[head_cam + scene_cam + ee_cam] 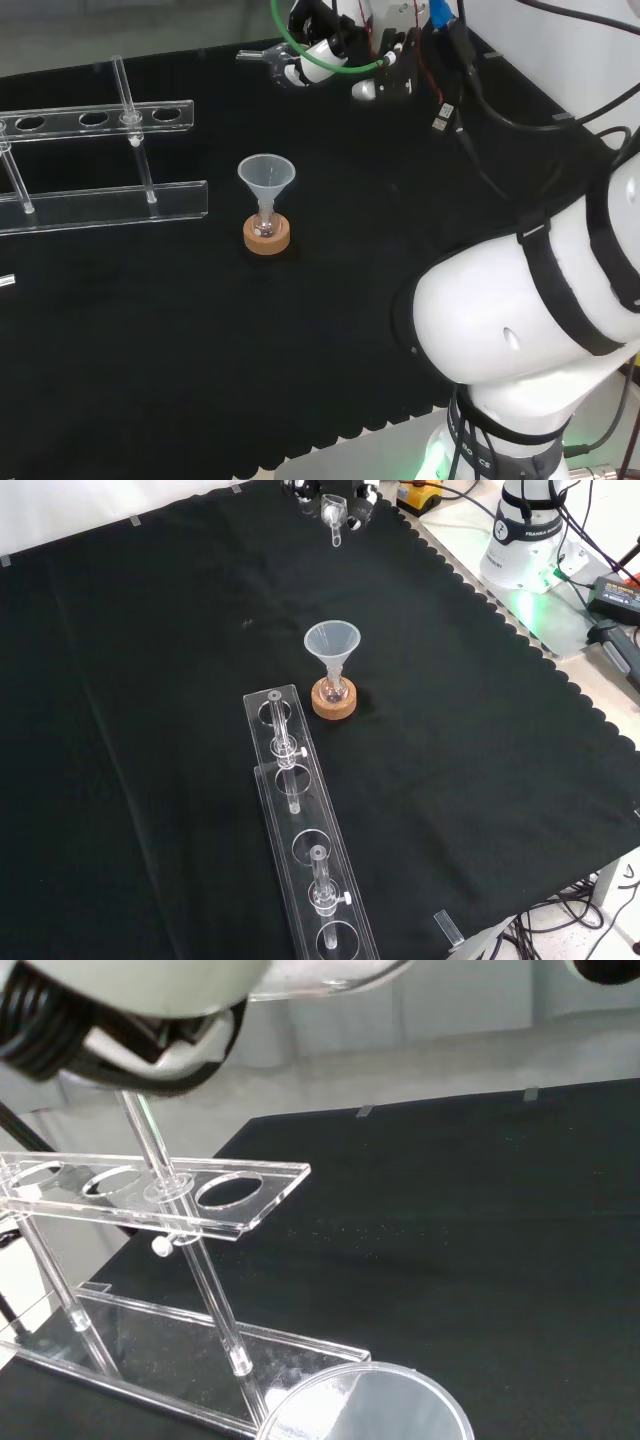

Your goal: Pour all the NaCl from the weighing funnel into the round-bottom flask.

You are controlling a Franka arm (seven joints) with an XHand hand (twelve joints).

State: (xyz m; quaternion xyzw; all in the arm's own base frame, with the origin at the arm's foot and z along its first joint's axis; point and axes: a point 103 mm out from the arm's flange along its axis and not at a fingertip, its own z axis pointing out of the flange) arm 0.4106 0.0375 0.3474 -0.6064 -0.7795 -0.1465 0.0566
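A small round-bottom flask sits upright in a cork ring near the middle of the cloth. A clear cone funnel stands in its neck; the wrist view shows this funnel's round rim. The black and white hand is up at the far edge of the cloth, well away from the flask. Its fingers are curled on a clear weighing funnel, whose spout sticks out of the hand. I cannot see what the weighing funnel holds.
A clear plastic tube rack with empty holes stands beside the flask, left of it in the head view and nearer the camera in the front view. Cables and the arm's base lie beyond the cloth's scalloped edge.
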